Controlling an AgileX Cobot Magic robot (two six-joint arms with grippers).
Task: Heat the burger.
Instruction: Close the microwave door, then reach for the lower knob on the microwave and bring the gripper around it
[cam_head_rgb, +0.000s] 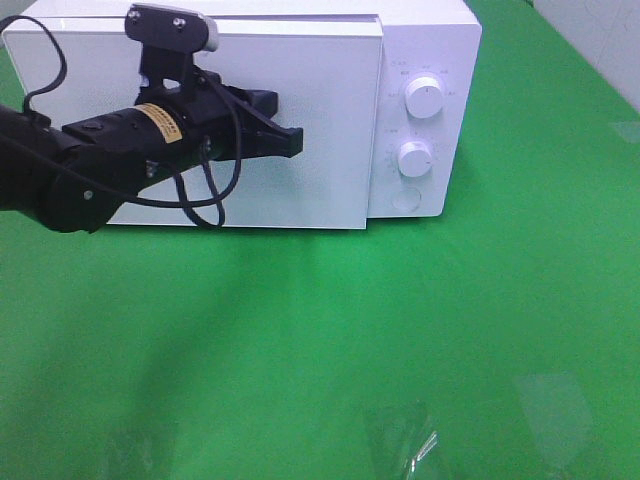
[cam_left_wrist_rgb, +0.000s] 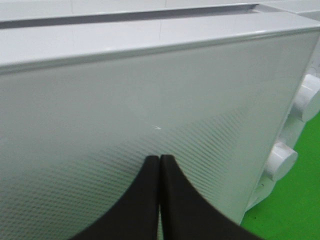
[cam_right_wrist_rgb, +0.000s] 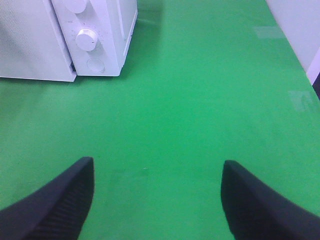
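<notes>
White microwave door (cam_head_rgb: 310, 100) faces my left claw (cam_head_rgb: 297, 143), pinched shut, empty, tips close to it. Right claw (cam_right_wrist_rgb: 157, 166) hangs wide open, empty, over green cloth (cam_head_rgb: 400, 330). Where's the burger? Can't tell.

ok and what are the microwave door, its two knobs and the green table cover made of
Microwave door: glossy white glass or plastic, I think; a fine dot mesh shows through it up close. Upper knob and lower knob: apparently smooth white plastic with a soft sheen. Green table cover: probably matte cloth or felt, with soft shadows and little shine; any weave is too fine to see.
</notes>
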